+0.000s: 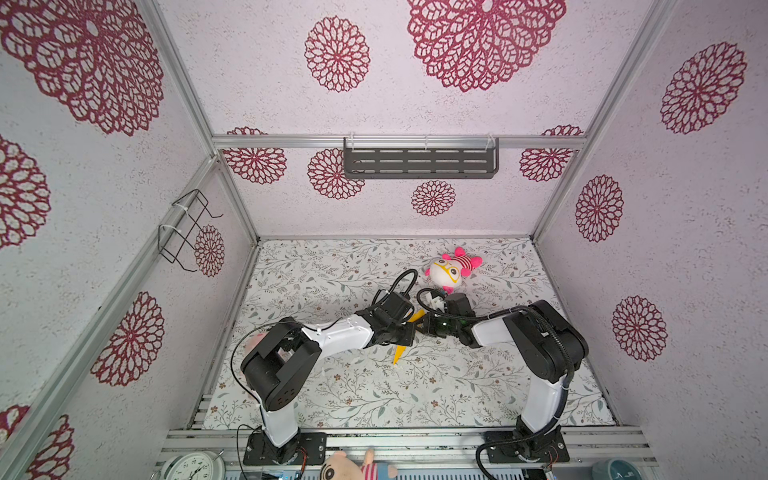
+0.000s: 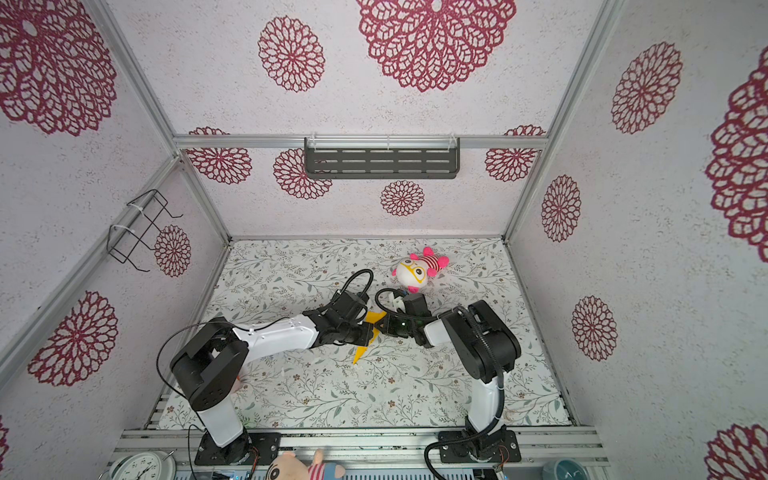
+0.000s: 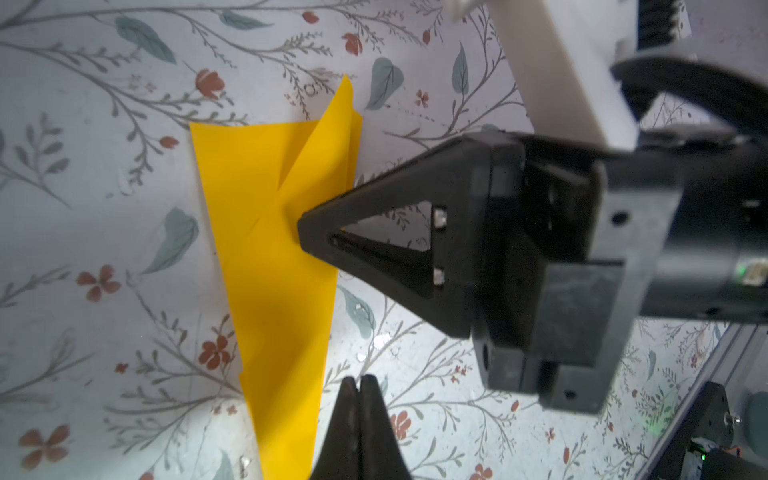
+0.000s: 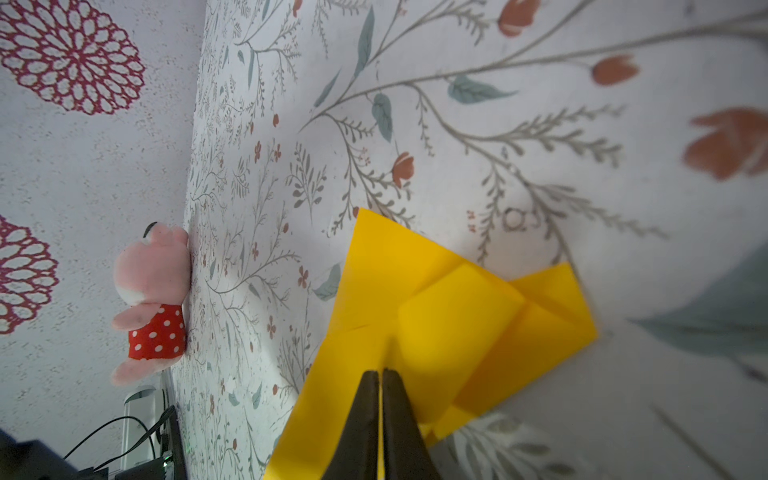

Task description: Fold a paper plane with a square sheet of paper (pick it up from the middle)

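1. Floral cloth (image 1: 332, 395) covers the table inside a flower-papered booth. A plush (image 1: 451, 268) lies toward the back, clear of the work.
2. The plane (image 3: 274, 270) lies flat mid-table between the two arms, already a narrow yellow dart. In a top view it shows mostly as a point poking out toward the arm bases from under the left wrist.
3. The right gripper (image 4: 380, 374) is closed to a thin wedge, its tip on the plane near the centre fold at the wide end. Whether it nips a layer there, I cannot tell.
4. The left gripper (image 3: 359, 380) is closed too and holds nothing. It sits just beside the plane's long edge, toward the narrow end.
5. To me this looks like crease-setting. One flap at the wide end stands a little proud.
6. To do it well, I would have the left tip pin the narrow end first. The right tip could then run low and slow along the fold, pressing rather than pushing.
7. Thin paper on soft cloth will likely skid or buckle under a sideways shove, so light downward pressure and short strokes seem safest.
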